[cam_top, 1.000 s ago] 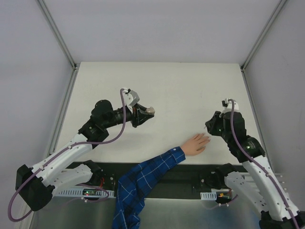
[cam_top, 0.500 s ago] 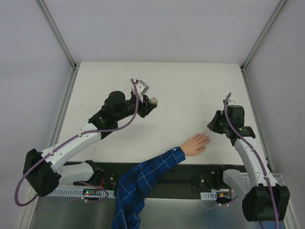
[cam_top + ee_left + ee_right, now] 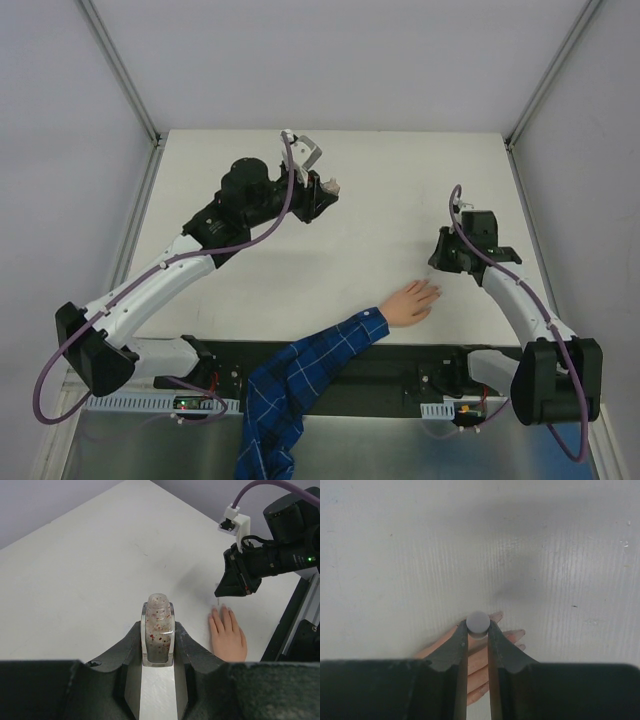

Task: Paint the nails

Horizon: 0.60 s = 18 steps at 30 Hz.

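Overhead, a pale flesh-coloured hand (image 3: 411, 302) in a blue plaid sleeve (image 3: 300, 385) lies flat near the front edge of the white table (image 3: 380, 180), fingers pointing toward the right arm. Its nails (image 3: 434, 288) are too small and skin-toned to pick out. The right gripper (image 3: 478, 630) hangs above the fingertips (image 3: 507, 634), jaws narrowed on a small round grey-white cap (image 3: 478, 621); what lies under the cap is hidden. Well apart on the left, the left gripper (image 3: 158, 630) is clamped on a clear, red-speckled bottle (image 3: 158, 627), raised over the table's far half.
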Motion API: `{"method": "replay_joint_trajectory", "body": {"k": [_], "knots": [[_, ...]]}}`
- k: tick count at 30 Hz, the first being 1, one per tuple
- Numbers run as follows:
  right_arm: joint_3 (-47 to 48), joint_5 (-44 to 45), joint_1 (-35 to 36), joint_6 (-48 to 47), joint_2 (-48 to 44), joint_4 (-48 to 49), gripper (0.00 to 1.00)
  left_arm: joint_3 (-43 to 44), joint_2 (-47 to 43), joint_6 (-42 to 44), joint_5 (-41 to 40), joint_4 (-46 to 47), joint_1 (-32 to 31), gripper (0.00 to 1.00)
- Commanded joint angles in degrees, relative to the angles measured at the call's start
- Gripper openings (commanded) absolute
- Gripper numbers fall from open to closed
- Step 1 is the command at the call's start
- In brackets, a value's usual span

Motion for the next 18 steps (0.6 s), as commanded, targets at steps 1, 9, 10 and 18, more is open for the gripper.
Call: {"method": "replay_joint_trajectory", "body": {"k": [1,9,10,18], "knots": [[-0.2,1.9,0.2,-1.4,2.3,3.9,0.00,4.9,1.9,0.8,2.9,-2.4,-0.4,0.00],[-0.5,3.4,0.6,-1.4,4.7,4.4,0.00,6.3,3.2,1.6,3.5,-2.7,-0.4,0.00],[-0.3,3.5,0.9,-1.6,5.4,4.4,0.01,6.3,3.3,1.7,3.4,-2.9,-0.3,0.00],[-0.1,4.0,1.6,-1.6,6.3,3.3,0.01,6.4,3.6,1.7,3.6,-3.2,0.1,0.00]]}}
